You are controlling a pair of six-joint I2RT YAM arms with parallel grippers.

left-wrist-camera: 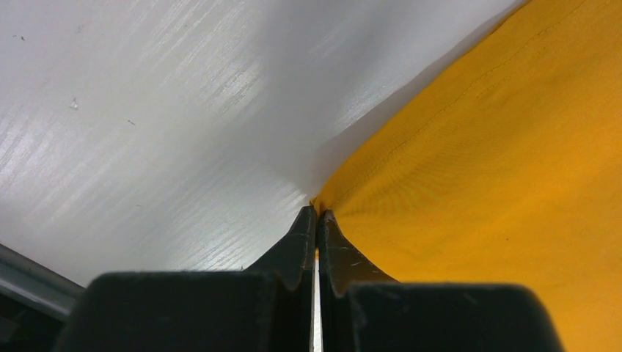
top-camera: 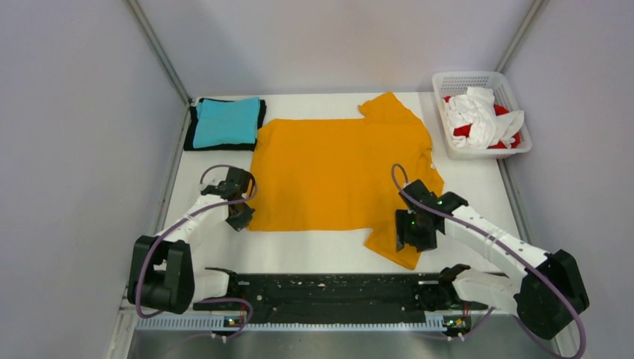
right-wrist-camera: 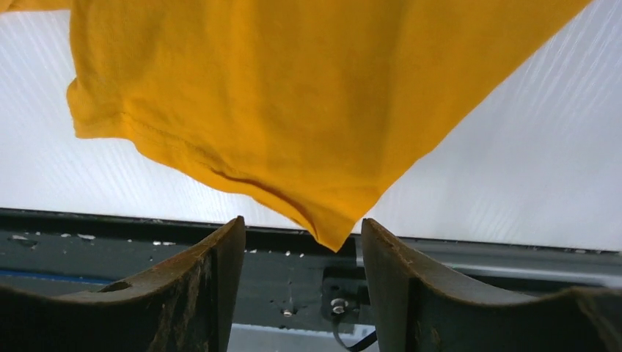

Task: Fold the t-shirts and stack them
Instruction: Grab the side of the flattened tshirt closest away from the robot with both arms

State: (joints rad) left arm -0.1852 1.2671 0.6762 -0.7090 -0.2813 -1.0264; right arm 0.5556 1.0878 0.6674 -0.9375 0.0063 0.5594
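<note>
2 done (teal t-shirt (top-camera: 226, 121) folded on black t-shirt (top-camera: 191, 134), far left), orange-yellow t-shirt (top-camera: 336, 172) flat on bench (top-camera: 478, 191) centre, unfolded: left hand (left-wrist-camera: 317, 214) pinched on its near-left corner, right hand (right-wrist-camera: 301, 238) apart around near-right sleeve tip (right-wrist-camera: 334, 224); white t-shirt (top-camera: 478, 112) and red t-shirt (top-camera: 510, 139) wait in far-right basket (top-camera: 463, 78).

A white laminate table (top-camera: 314, 250) carries an orange-yellow cloth t-shirt (top-camera: 336, 172) spread flat at its centre, one sleeve pointing to 5 o'clock. At 10 o'clock lies a folded black cloth t-shirt (top-camera: 224, 147) with a folded teal cloth t-shirt (top-camera: 226, 121) on top. A white plastic lattice basket (top-camera: 467, 77) stands at 2 o'clock, and a black mounting rail (top-camera: 329, 295) spans 6 o'clock.
</note>
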